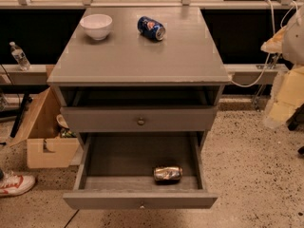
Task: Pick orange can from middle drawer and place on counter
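Observation:
The orange can (167,173) lies on its side inside the middle drawer (140,199), near the drawer's front right. That drawer is pulled wide open at the bottom of the grey cabinet. The counter (142,56) is the cabinet's flat grey top, above the can. My gripper (284,91) shows as a pale shape at the right edge of the view, off to the right of the cabinet, well apart from the can and above drawer level.
A white bowl (96,25) and a blue soda can (151,28) on its side sit at the counter's back. The knobbed drawer front (140,120) above is nearly shut. A cardboard box (45,137), a shoe (14,183) and a water bottle (19,56) are to the left.

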You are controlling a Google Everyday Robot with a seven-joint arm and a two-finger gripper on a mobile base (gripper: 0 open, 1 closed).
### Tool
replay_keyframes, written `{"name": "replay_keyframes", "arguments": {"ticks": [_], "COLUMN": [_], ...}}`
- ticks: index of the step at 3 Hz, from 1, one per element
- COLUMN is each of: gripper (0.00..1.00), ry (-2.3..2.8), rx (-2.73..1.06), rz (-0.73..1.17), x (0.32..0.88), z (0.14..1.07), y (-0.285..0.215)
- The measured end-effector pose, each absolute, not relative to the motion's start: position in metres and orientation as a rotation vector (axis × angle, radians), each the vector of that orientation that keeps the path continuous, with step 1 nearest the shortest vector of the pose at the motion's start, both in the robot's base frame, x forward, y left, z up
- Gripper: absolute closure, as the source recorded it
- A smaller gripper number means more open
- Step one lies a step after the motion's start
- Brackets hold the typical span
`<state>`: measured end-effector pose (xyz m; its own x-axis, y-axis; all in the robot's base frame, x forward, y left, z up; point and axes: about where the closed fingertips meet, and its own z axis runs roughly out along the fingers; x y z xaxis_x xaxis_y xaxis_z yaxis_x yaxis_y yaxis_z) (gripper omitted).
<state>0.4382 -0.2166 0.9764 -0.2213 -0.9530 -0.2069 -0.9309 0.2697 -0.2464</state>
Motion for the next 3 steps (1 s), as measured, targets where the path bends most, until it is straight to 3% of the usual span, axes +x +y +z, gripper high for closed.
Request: {"name": "replay_keyframes", "arguments": {"ticks": [2, 3], "gripper": [0.00, 0.00], "ry": [2.228, 2.191], "rx": [-1.702, -1.687], "rz": [0.004, 0.180], "x": [0.443, 0.450], "z": [0.952, 0.892], "y": [-0.214, -0.195]}}
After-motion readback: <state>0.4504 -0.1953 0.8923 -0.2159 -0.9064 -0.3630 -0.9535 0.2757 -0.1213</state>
